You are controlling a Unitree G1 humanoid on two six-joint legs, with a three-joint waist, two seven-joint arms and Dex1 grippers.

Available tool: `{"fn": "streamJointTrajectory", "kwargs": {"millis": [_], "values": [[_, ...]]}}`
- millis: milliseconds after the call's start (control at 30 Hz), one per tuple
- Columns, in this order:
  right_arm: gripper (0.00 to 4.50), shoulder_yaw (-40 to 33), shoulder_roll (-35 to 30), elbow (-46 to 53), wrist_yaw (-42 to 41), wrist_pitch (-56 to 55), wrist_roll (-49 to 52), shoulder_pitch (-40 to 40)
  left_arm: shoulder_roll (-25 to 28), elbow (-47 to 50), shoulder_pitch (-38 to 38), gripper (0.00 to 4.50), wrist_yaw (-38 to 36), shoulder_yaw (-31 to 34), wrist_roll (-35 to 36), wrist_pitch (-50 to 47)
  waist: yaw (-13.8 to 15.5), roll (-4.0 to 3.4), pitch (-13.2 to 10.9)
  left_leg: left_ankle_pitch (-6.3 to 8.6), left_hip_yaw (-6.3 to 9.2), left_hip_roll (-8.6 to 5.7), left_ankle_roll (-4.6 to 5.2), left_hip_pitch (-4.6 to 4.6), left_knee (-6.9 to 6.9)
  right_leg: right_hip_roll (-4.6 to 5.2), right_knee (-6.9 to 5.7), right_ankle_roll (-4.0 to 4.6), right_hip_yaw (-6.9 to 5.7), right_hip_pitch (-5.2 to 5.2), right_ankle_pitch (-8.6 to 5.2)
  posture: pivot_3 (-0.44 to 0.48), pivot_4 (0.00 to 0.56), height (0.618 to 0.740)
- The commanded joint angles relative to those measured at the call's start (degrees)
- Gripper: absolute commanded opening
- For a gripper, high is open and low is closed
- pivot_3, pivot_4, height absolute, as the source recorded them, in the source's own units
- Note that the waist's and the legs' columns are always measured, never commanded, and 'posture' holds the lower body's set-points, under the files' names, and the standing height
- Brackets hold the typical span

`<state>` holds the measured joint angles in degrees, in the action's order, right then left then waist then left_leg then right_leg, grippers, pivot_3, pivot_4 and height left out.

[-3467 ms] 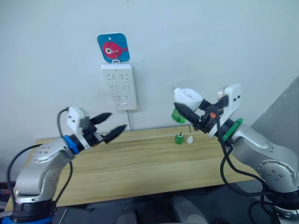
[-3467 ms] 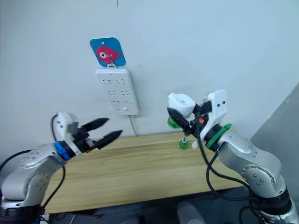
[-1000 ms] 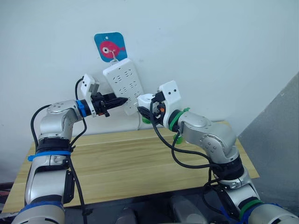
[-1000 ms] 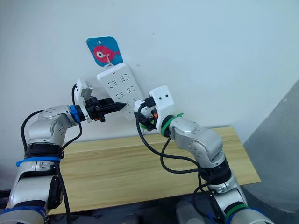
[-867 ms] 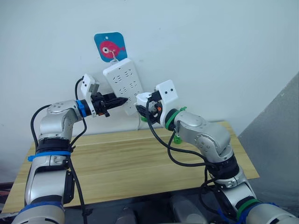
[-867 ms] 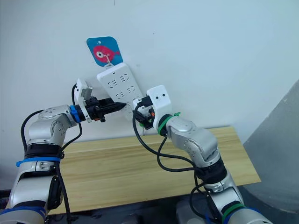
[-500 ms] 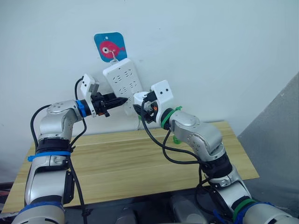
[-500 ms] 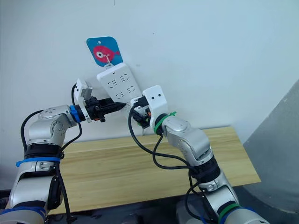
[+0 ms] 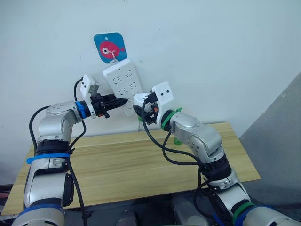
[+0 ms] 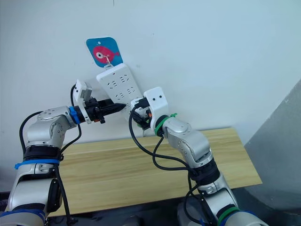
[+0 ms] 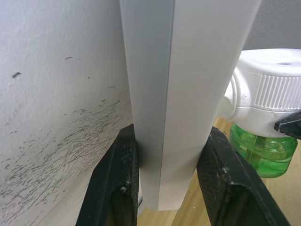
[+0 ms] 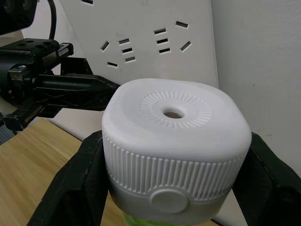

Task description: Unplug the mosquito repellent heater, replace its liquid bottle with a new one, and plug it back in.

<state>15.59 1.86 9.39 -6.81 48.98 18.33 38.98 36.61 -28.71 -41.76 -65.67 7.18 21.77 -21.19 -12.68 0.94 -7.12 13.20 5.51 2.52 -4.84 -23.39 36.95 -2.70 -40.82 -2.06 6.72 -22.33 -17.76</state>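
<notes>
With the left hand point(image 11: 162, 188) clamping the tilted power strip point(image 9: 123, 81) by its edges, the right hand point(image 12: 174, 188) gripping the mosquito repellent heater point(image 12: 175, 148) is needing squarely aligned pins and a straight push.

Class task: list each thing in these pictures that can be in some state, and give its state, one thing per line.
Power strip: hanging tilted on the wall, its lower end clamped by the left gripper.
Mosquito repellent heater: unplugged, held in the right gripper close to the strip.
Green liquid bottle: fitted under the heater.
</notes>
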Motion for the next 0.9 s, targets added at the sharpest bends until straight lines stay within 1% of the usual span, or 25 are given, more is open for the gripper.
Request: {"fn": "streamJointTrajectory", "kwargs": {"millis": [33, 300, 467, 900], "values": [[3.11, -0.98, 0.49, 1.09, -0.67, -1.69, -0.93, -0.09, 0.67, 2.96, -0.19, 1.30, -0.81, 0.69, 1.12, -0.28, 0.00, 0.00, 0.00, 0.00, 0.00, 0.00, 0.00, 0.00, 0.00, 0.00, 0.00, 0.00, 0.00, 0.00, 0.00, -0.179, 0.061, 0.740], [3.11, -3.56, 2.52, 1.97, -1.41, -0.91, -0.12, -1.28, 1.06, 3.66, 0.12, 1.30, -0.91, 0.71, 1.21, -0.93, 0.00, 0.00, 0.00, 0.00, 0.02, 0.00, 0.00, 0.00, -0.02, 0.00, 0.00, 0.03, -0.02, 0.00, -0.02, -0.176, 0.061, 0.740], [3.11, -4.93, 4.37, 1.23, -1.59, -1.71, 0.07, -0.70, 1.08, 4.03, 0.18, 1.30, -0.96, 0.61, 1.30, -1.29, -0.02, 0.00, 0.00, 0.00, 0.03, 0.00, 0.00, 0.00, -0.02, 0.00, -0.01, 0.03, -0.03, 0.00, -0.02, -0.177, 0.063, 0.740], [3.11, -2.71, 4.00, 0.62, -3.34, -1.69, -2.02, -0.86, 0.98, 4.47, 0.09, 1.30, -0.70, 0.57, 1.33, -1.96, -0.03, 0.00, 0.00, 0.00, 0.03, 0.00, -0.01, 0.02, -0.02, 0.00, -0.04, 0.04, -0.03, 0.00, -0.02, -0.171, 0.066, 0.740]]}}
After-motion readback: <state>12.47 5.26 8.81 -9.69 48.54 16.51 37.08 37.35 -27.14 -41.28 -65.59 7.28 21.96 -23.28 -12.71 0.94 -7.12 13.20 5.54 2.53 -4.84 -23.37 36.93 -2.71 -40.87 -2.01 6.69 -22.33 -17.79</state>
